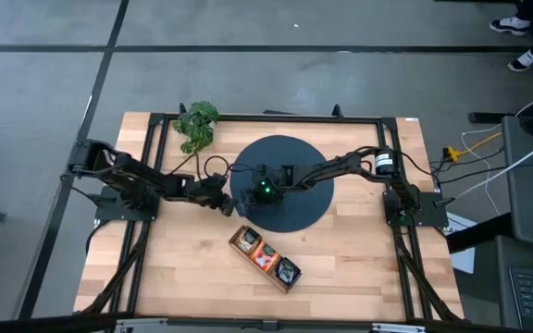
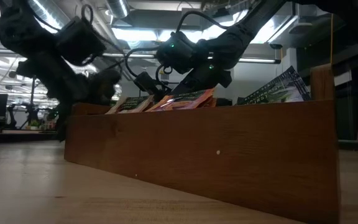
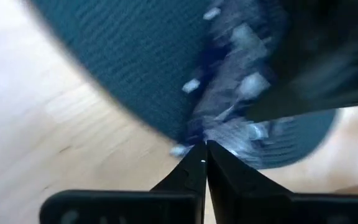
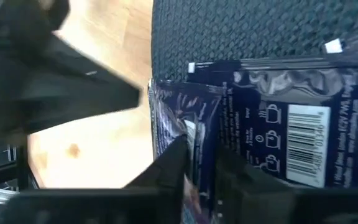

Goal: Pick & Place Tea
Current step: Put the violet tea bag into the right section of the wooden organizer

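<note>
Here right tool pinching blue sachet over mat.

Both grippers crowd the dark round mat's left edge, the plant stands behind, the wooden tray lies in front, while bare table spreads either side.

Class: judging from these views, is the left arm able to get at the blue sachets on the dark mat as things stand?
Probably not cleanly. The left gripper sits shut at the mat's edge, and the right gripper is already over the blue sachets, its jaws around one, crowding the approach.
</note>
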